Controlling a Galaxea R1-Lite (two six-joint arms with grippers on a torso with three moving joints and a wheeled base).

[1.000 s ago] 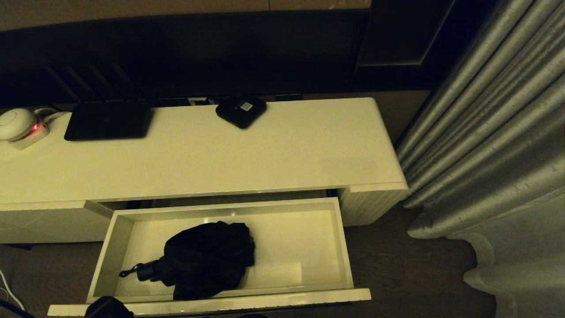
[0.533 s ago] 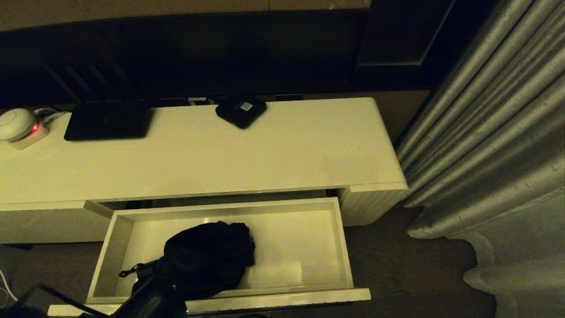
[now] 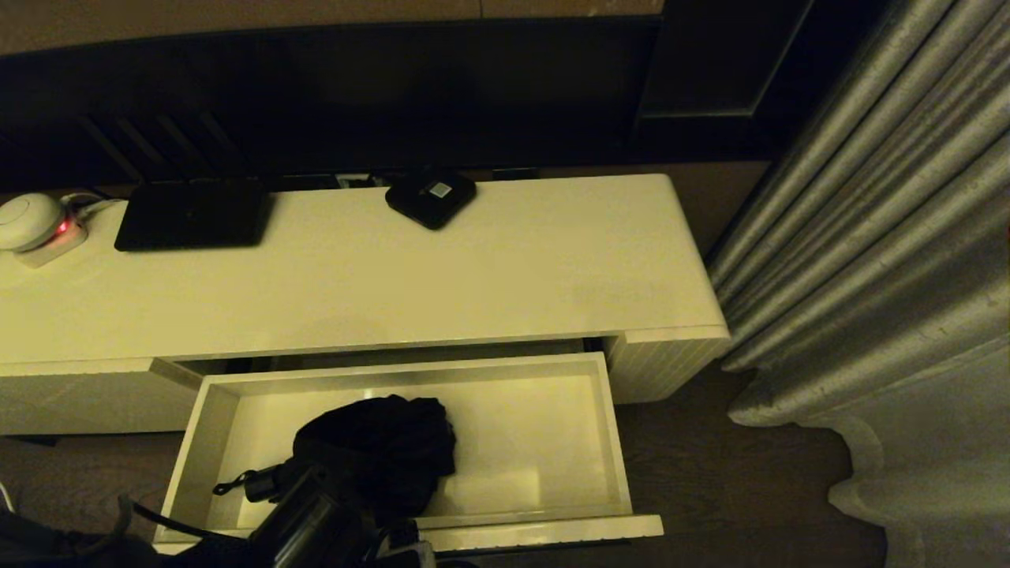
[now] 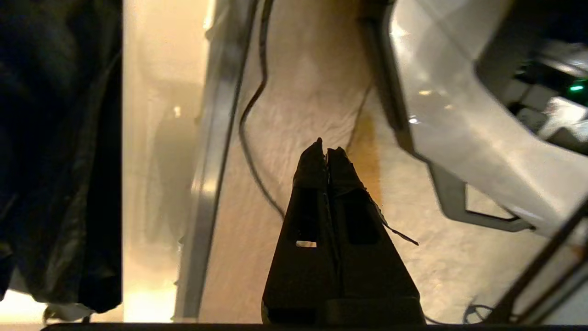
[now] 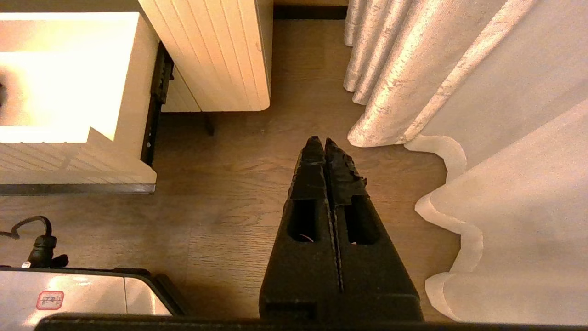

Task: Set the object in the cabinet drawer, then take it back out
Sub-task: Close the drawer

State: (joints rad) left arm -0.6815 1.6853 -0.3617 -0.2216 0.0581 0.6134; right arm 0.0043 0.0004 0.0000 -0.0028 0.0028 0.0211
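Observation:
The black folding umbrella [image 3: 379, 442] lies in the left half of the open cabinet drawer [image 3: 544, 364], its handle and wrist loop [image 3: 260, 483] pointing left. My left arm [image 3: 316, 525] reaches up over the drawer's front edge and hides the umbrella's near part. In the left wrist view the left gripper [image 4: 327, 151] is shut and holds nothing. It hangs over the floor just outside the drawer's front rim [image 4: 216, 161], with the umbrella [image 4: 55, 161] beyond that rim. The right gripper [image 5: 324, 142] is shut and empty above the wooden floor, to the right of the drawer [image 5: 133, 92].
On the cabinet top [image 3: 513, 268] lie a flat black device [image 3: 193, 213], a small black box with a white sticker [image 3: 431, 197] and a white round unit with a red light [image 3: 31, 225]. A grey curtain [image 3: 884, 276] hangs at the right. A cable [image 4: 250, 115] runs along the floor.
My left arm has come into the head view from the lower left and moved right, over the drawer's front edge. The umbrella and drawer have not moved.

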